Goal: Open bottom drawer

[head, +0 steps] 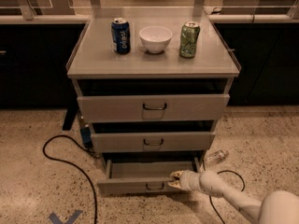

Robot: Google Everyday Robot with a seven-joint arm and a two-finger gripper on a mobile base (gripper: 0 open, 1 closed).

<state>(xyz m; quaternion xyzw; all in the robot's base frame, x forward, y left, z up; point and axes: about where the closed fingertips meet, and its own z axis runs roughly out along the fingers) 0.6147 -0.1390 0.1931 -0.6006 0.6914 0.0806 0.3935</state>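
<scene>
Grey cabinet point(219, 59) with three drawers, bottom drawer point(126, 185) lowest, near the floor, standing partly out, gripper point(175, 177) at the top edge of its front, right of the wire handle point(154, 186), grip state cannot be told, blue can point(121, 35), white bowl point(155, 38) and green can point(189, 40) on top.

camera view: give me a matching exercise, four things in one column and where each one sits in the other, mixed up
Things:
1. blue can
2. white bowl
3. green can
4. gripper

Places:
A. at the front edge of the bottom drawer, just right of its handle
B. middle of the cabinet top
C. left side of the cabinet top as the camera sees it
D. right side of the cabinet top as the camera sees it

Pairs: 1-C, 2-B, 3-D, 4-A
</scene>
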